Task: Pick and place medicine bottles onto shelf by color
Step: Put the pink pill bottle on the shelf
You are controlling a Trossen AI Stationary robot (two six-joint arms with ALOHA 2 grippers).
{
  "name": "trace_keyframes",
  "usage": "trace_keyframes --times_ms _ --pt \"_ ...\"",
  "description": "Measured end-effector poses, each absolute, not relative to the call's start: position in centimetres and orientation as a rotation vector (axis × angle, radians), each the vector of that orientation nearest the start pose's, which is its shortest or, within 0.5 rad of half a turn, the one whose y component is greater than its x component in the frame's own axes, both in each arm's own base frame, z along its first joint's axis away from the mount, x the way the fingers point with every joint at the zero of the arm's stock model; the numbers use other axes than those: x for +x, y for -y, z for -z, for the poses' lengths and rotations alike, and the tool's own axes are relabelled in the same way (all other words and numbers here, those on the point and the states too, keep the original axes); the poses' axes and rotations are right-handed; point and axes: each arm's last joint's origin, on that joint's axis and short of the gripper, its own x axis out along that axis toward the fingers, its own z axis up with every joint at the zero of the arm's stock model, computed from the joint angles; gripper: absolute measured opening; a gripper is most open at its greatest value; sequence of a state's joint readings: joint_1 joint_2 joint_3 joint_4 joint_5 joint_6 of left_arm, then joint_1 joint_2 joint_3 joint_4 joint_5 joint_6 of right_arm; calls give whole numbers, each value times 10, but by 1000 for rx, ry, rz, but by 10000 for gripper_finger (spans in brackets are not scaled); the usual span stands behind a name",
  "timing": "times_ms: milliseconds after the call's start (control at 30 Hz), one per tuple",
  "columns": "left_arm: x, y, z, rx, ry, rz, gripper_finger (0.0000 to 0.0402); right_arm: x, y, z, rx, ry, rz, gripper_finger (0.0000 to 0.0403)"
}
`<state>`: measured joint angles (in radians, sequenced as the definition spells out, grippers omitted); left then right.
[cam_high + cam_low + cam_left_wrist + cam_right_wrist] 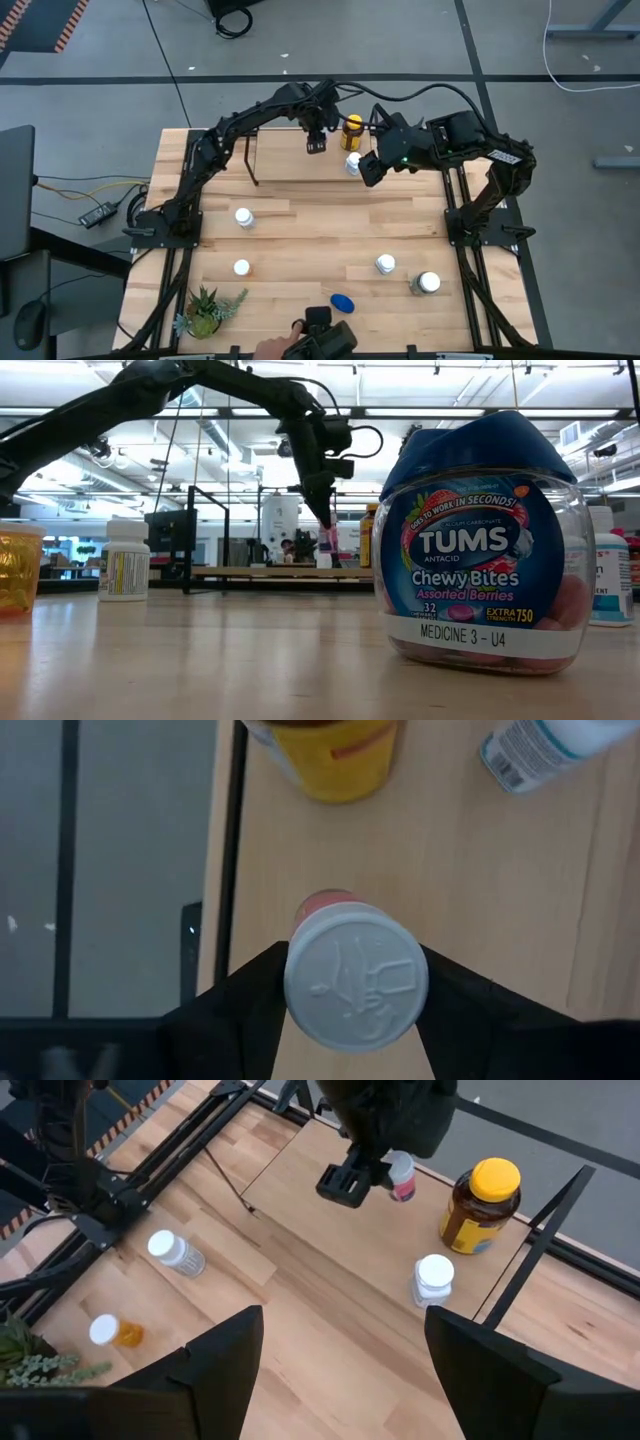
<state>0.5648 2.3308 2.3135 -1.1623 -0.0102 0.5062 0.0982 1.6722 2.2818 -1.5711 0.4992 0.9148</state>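
My left gripper [317,142] is over the shelf [285,160] at the table's far side, shut on a small medicine bottle [356,988] with a white cap and a pinkish body. On the shelf beside it stand a yellow-capped amber bottle [352,127] and a white bottle [353,163]. My right gripper [368,172] hovers open just right of the white bottle, touching nothing. More bottles stand on the table: white ones [243,217] [241,267] [385,264], a clear-greyish one [428,283] and a blue-capped one [343,301]. My left gripper pinches the bottle between its two fingers [240,1010], one on each side at cap height [293,982]. The fingers come from above, pointing steeply down. The bottle stands upright below them [402,1177] over the shelf plank; whether its base rests on the plank I cannot tell.
A potted green plant [205,310] stands at the near left corner. A person's hand [275,348] with a dark device is at the near edge. The shelf's black wire end frames [248,160] stand at its ends. Bare tabletop lies between the shelf and the near bottles.
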Motion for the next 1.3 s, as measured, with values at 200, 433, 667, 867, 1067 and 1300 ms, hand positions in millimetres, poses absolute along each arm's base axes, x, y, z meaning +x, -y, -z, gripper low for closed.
trace_keyframes --times_ms 200,433,667,867,1067,1300 --pt "412 -261 -249 103 -1261 -188 186 267 -12 -479 554 -673 748 284" --pt "415 -263 -244 107 -1257 -189 196 267 -12 -479 579 -666 755 284" --pt "415 -269 -244 113 -1227 -210 187 267 -12 -479 597 -659 762 284" --pt "414 -272 -241 107 -1233 -212 192 267 -13 -479 603 -657 762 284" --pt "413 -274 -242 111 -1230 -214 205 267 -13 -479 615 -660 758 284" --pt "413 -274 -242 106 -1231 -217 198 267 -14 -479 637 -659 758 284"
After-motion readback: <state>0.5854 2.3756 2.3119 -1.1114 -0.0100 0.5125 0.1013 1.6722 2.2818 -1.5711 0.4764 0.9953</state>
